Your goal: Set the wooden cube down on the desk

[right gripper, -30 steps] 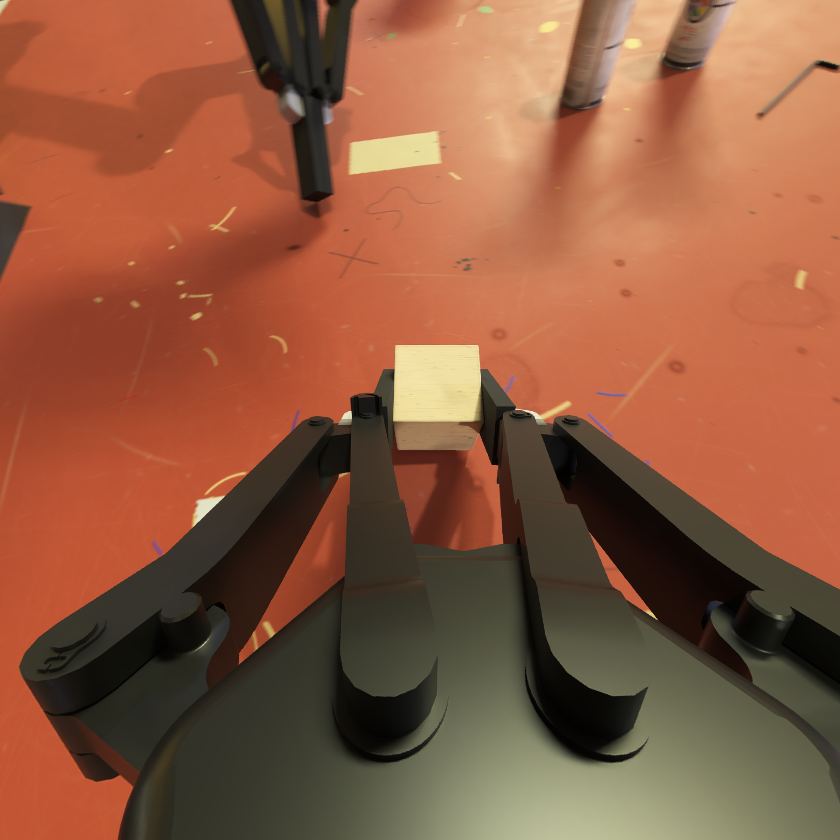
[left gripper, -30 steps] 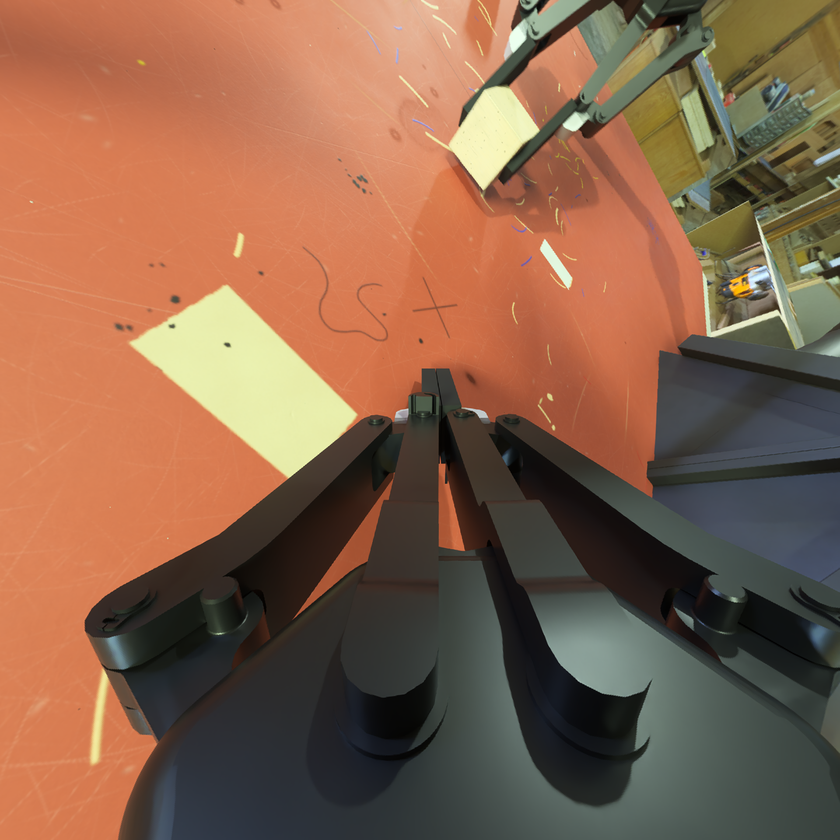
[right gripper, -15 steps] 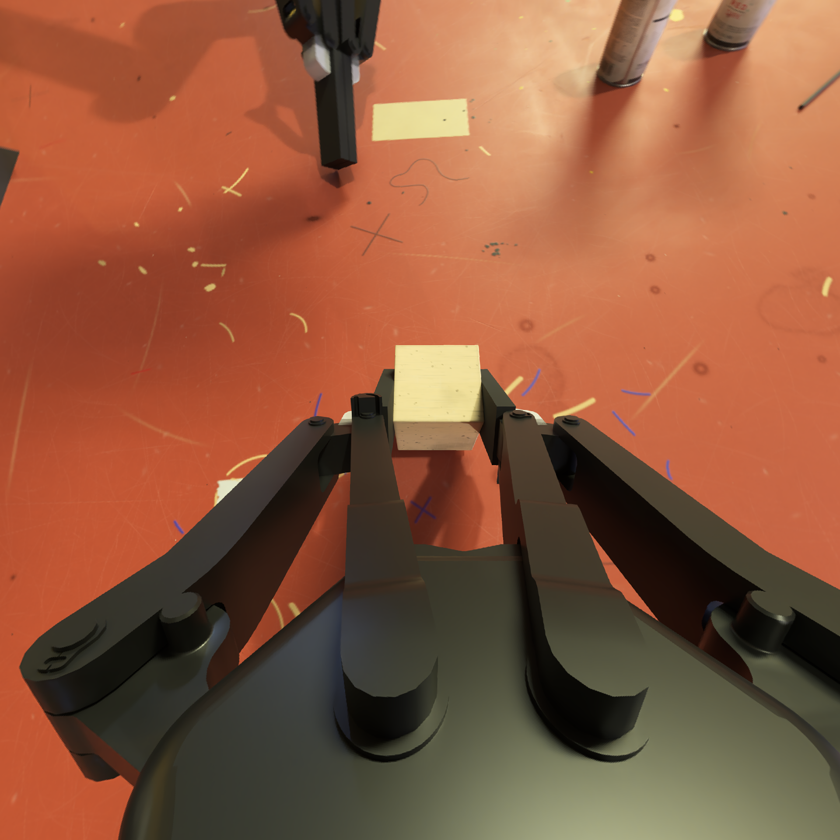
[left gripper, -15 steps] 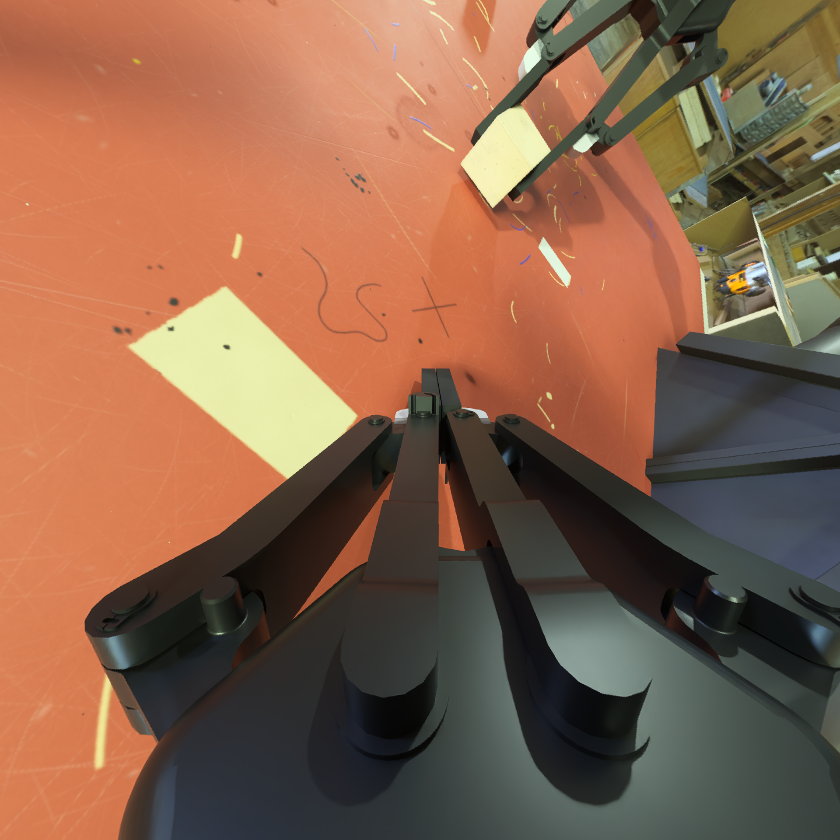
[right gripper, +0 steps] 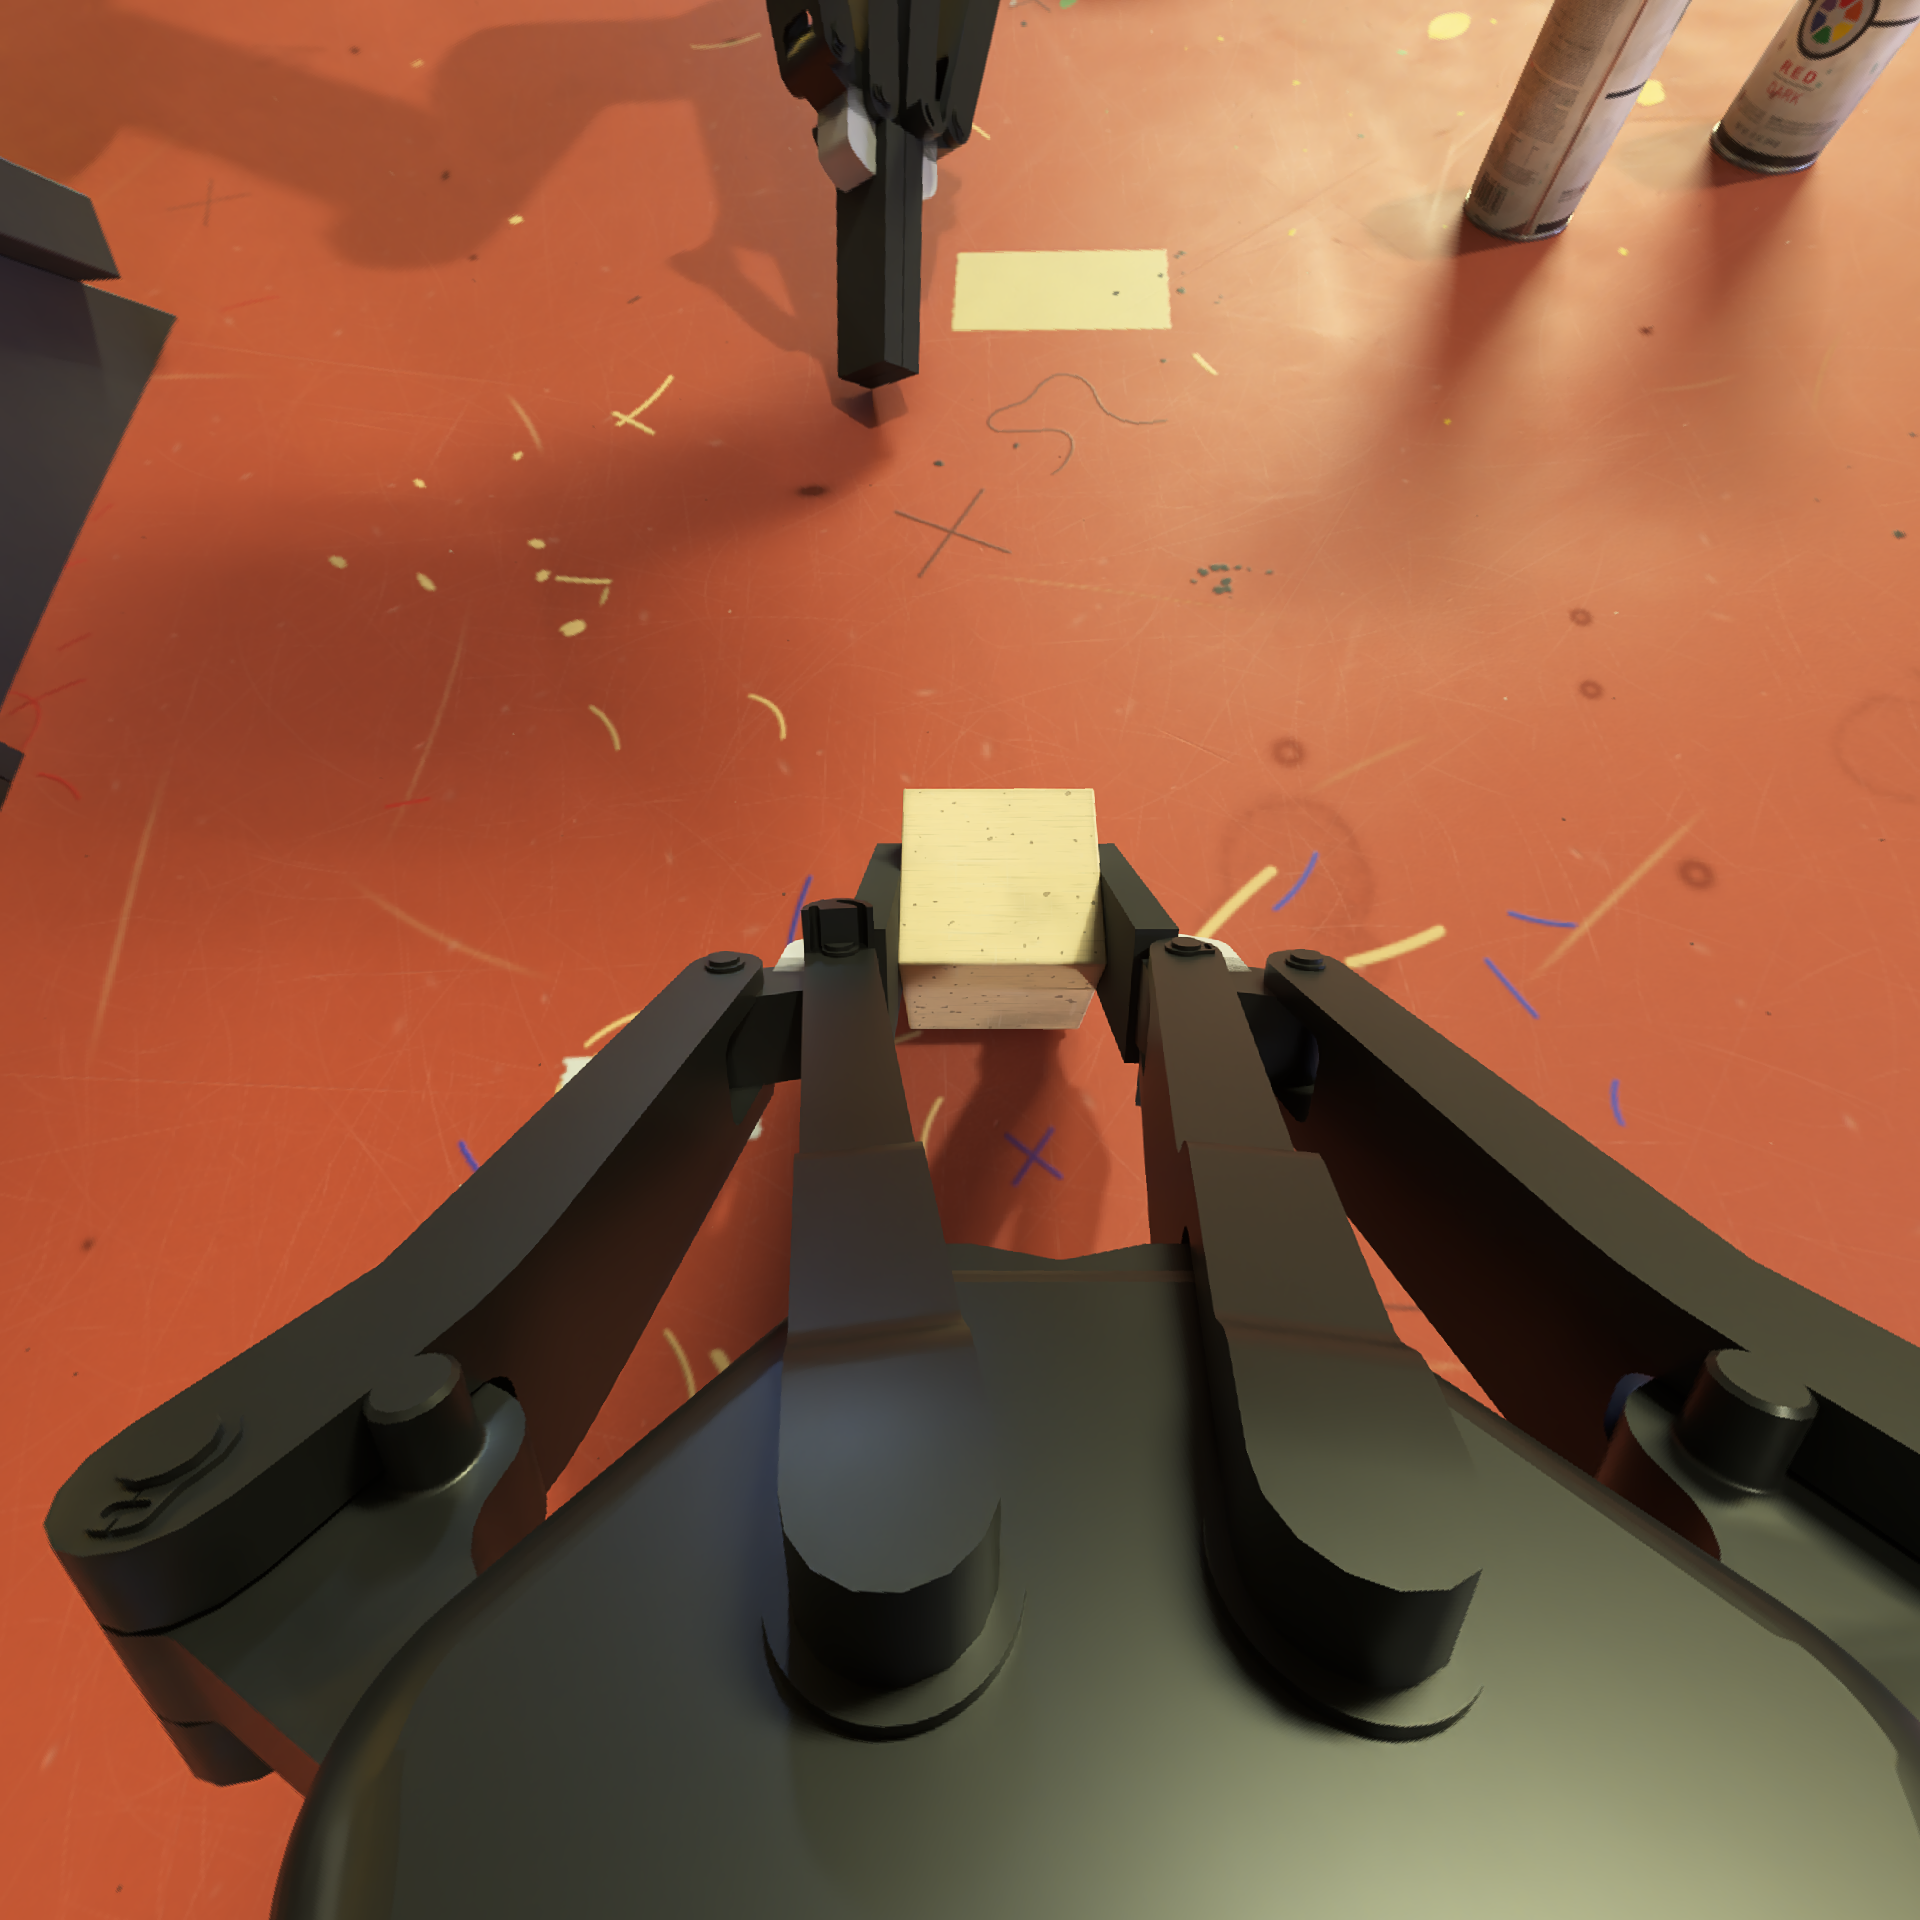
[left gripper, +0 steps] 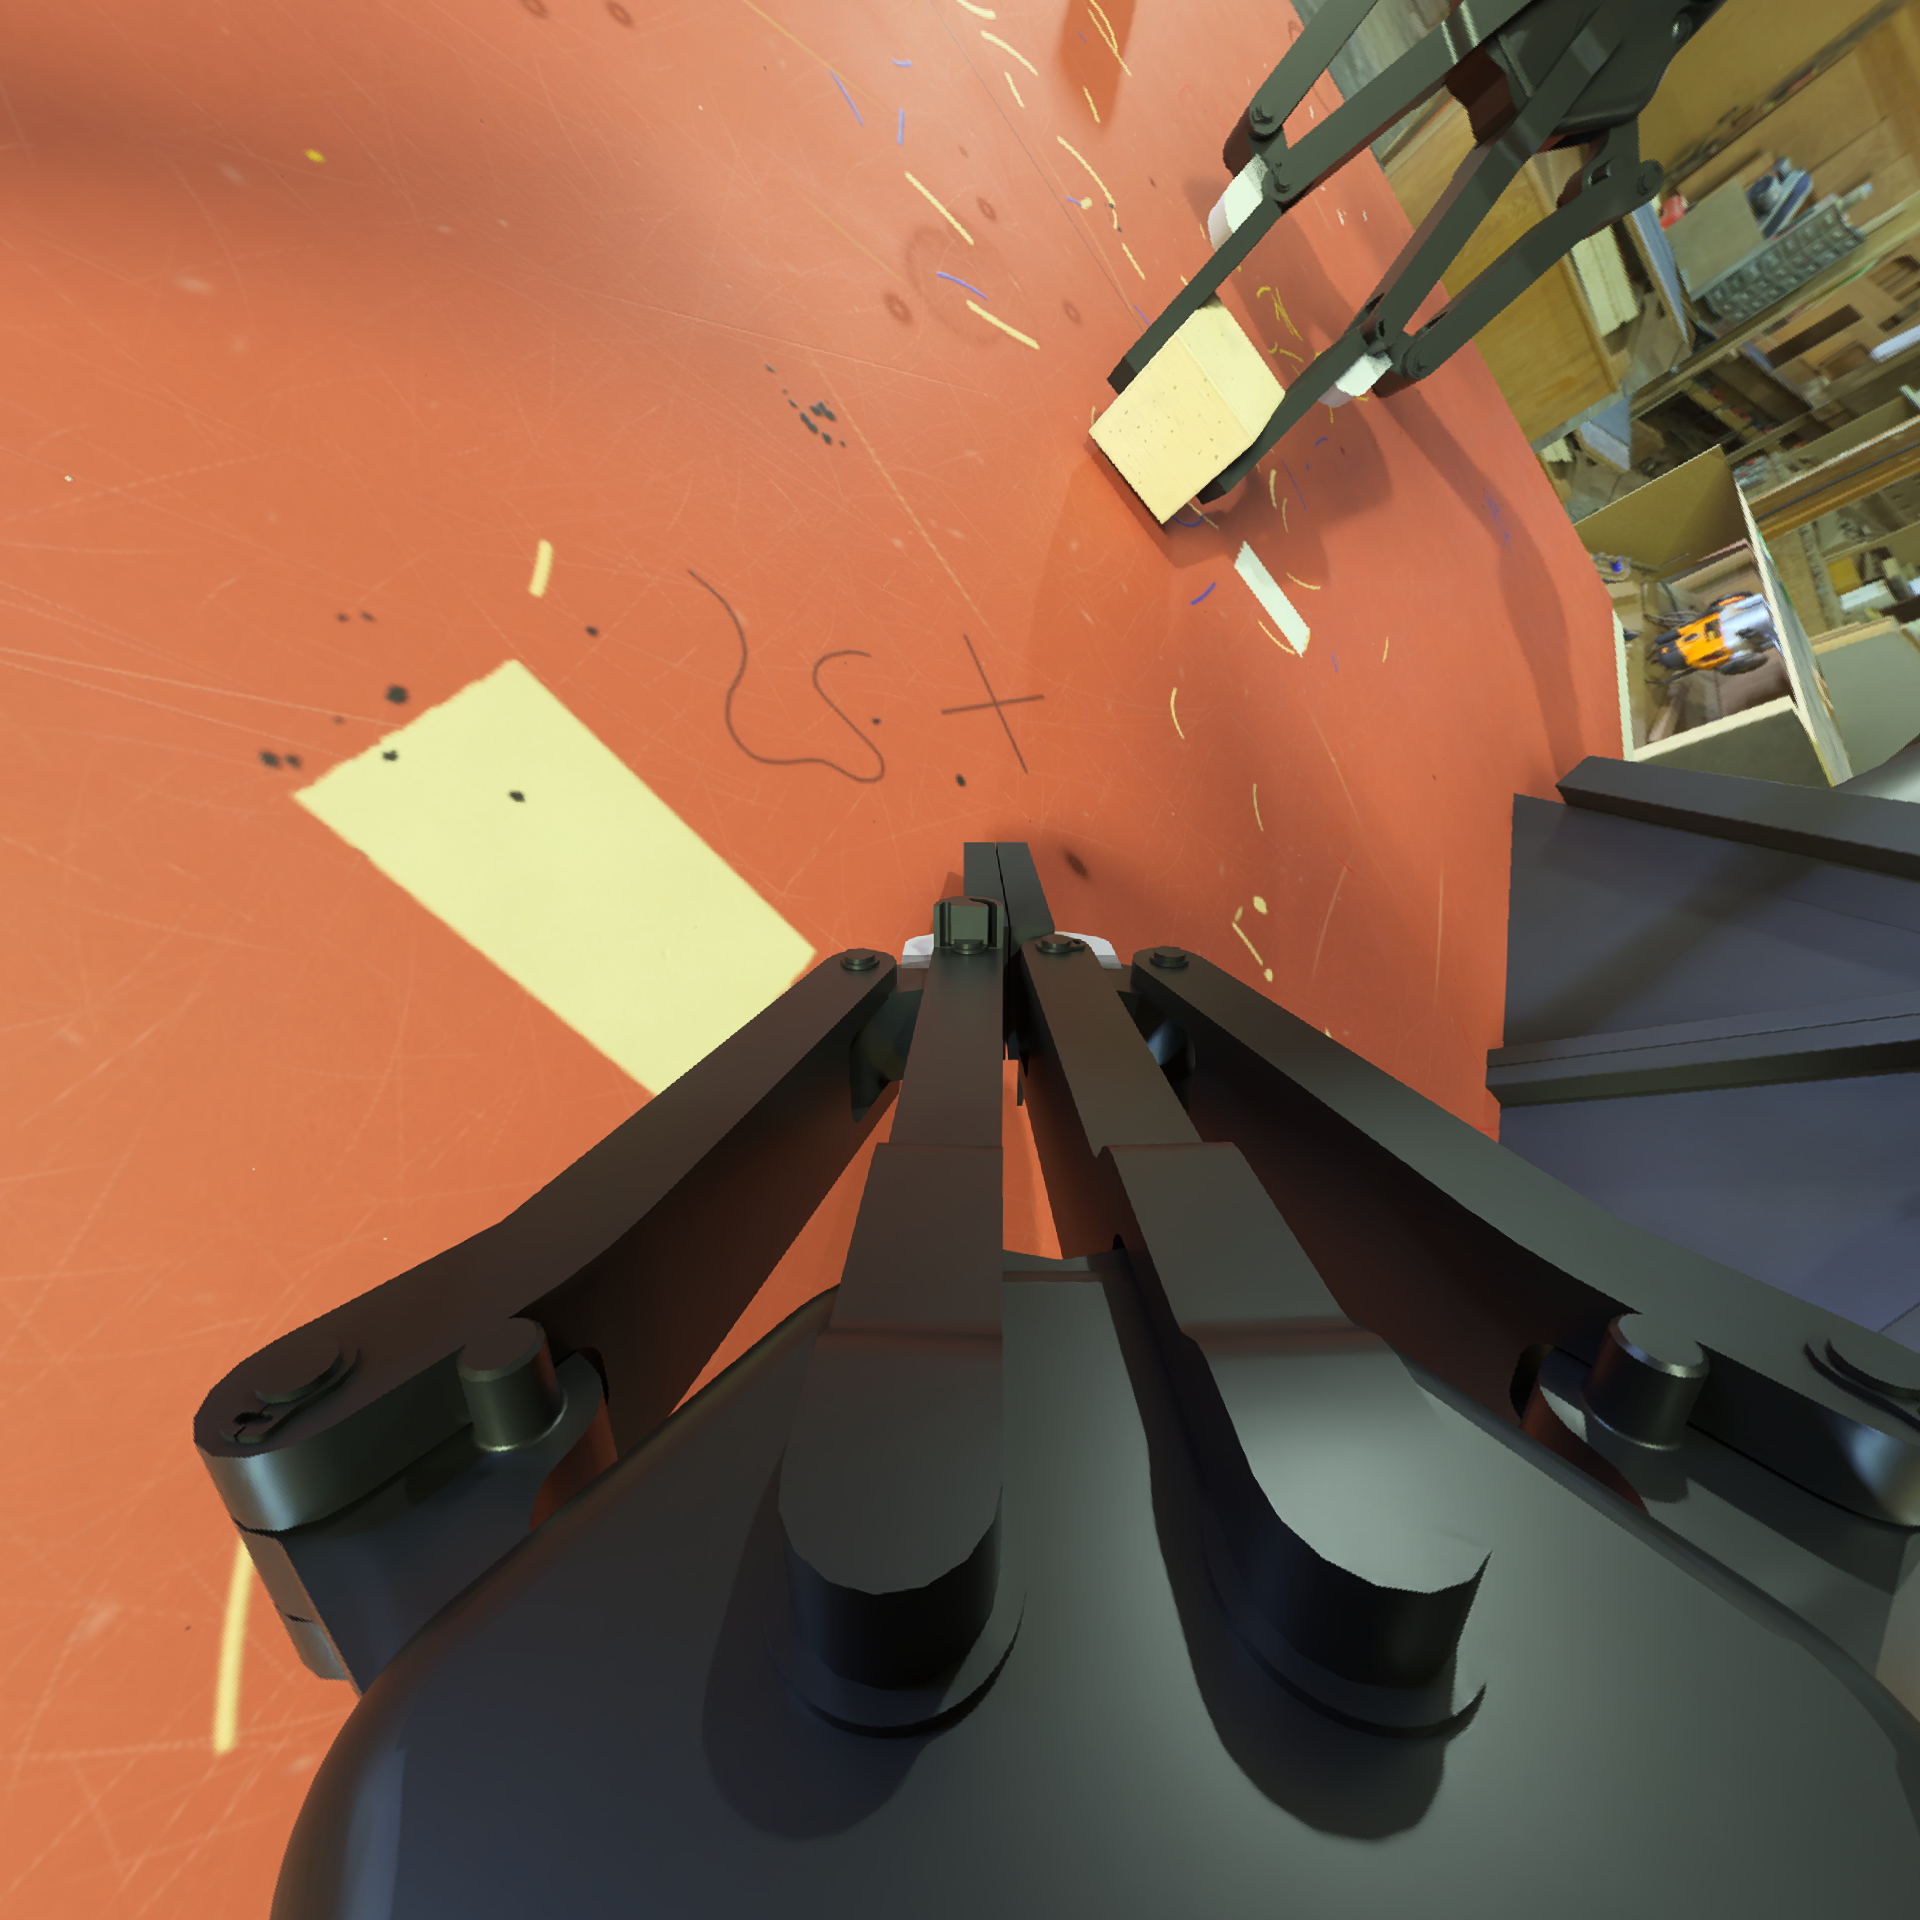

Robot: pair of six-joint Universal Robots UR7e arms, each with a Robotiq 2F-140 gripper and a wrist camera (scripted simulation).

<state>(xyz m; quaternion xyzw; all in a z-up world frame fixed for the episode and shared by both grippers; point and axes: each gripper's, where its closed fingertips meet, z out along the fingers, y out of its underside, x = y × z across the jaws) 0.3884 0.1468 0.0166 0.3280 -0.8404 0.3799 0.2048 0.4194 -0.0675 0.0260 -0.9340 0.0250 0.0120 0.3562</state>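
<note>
The pale wooden cube (right gripper: pixel 997 883) sits between the fingertips of my right gripper (right gripper: pixel 997 914), which is shut on it, very low over the red desk (right gripper: pixel 1455 623). In the left wrist view the cube (left gripper: pixel 1184 416) shows at the upper right, its lower corner at or just above the desk, held by the right gripper (left gripper: pixel 1195 426). I cannot tell whether it touches. My left gripper (left gripper: pixel 997 862) is shut and empty, hovering over the desk near a pencilled cross. It also shows in the right wrist view (right gripper: pixel 878 364) at the top.
Two spray cans (right gripper: pixel 1558 114) (right gripper: pixel 1808 83) stand at the far right. A pale yellow patch (right gripper: pixel 1060 291) marks the desk by the left gripper. A dark grey tray-like structure (left gripper: pixel 1714 1039) lies at the desk's edge. Shelving and boxes (left gripper: pixel 1766 364) stand beyond the desk.
My right gripper has lowered the cube toward the desk and moved it nearer the left gripper's side. The left gripper has not moved.
</note>
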